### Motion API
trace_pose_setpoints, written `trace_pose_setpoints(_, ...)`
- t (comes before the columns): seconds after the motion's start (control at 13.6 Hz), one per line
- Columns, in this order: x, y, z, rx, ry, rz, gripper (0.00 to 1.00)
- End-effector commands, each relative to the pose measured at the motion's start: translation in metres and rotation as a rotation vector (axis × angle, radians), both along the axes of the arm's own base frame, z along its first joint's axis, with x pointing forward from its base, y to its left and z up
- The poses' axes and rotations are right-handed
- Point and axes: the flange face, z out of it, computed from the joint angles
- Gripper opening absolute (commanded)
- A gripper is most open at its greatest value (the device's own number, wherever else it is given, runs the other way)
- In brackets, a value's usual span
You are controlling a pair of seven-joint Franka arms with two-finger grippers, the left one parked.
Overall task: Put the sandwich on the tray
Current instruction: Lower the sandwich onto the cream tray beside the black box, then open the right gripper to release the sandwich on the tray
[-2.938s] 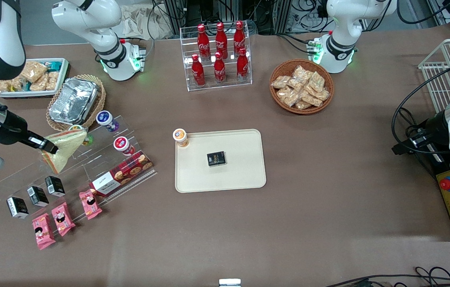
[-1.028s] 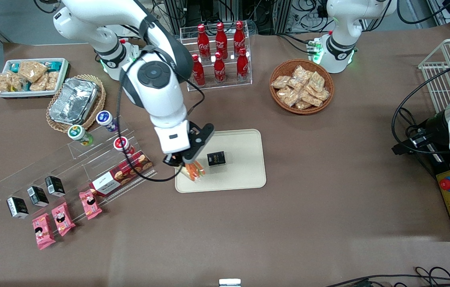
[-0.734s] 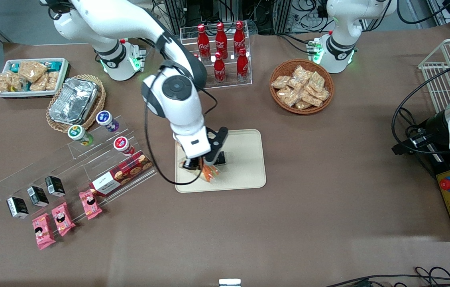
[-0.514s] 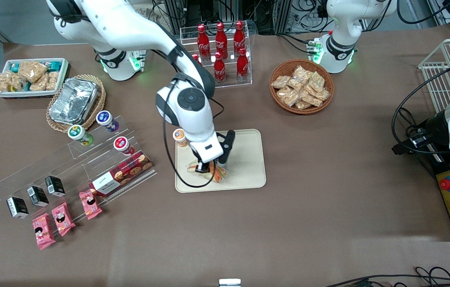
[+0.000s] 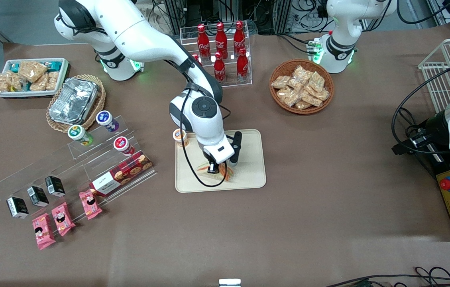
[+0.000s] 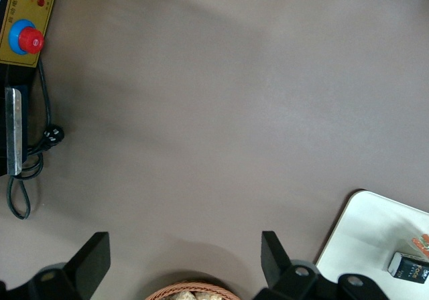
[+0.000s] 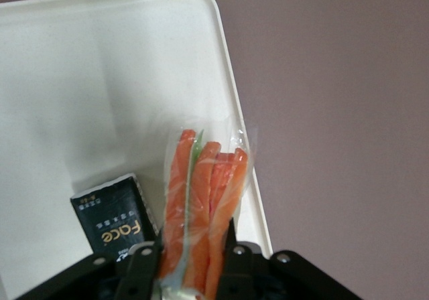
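Over the tray (image 5: 248, 175), arm-hidden jaws grip the half-seen sandwich (image 7: 201, 206).

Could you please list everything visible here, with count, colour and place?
sandwich: one, clear-wrapped, orange and green filling, held over the tray.
tray: one, cream, mid-table.
black box: one, on the tray beside the sandwich.
orange-lidded cup: one, at the tray's corner.
cola bottles: six, red, in a clear rack.
wicker basket: one, brown, holding tan packs.
foil container: one, silver, in a basket.
pink packets: three, by the clear shelf.
gripper: right arm's, shut on the sandwich, above the tray.
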Motion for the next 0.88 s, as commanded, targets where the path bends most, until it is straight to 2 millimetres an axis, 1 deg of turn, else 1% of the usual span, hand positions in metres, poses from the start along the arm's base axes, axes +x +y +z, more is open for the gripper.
trace_pose_setpoints(0.0, 0.003, 0.005, 0.001, 0.009, -0.023, 0.017, 0.99)
trace_pose_setpoints(0.29, 0.007, 0.001, 0.005, 0.030, -0.007, -0.017, 0.99)
trace_pose_setpoints(0.44, 0.010, -0.008, 0.015, 0.082, 0.033, -0.081, 0.99)
trace_pose_setpoints(0.59, 0.028, -0.041, 0.035, 0.164, 0.099, -0.235, 0.99)
trace_pose_setpoints(0.66, 0.036, -0.057, 0.055, 0.181, 0.112, -0.274, 0.99)
trace_pose_setpoints(0.81, 0.056, -0.100, 0.093, 0.187, 0.122, -0.330, 0.99)
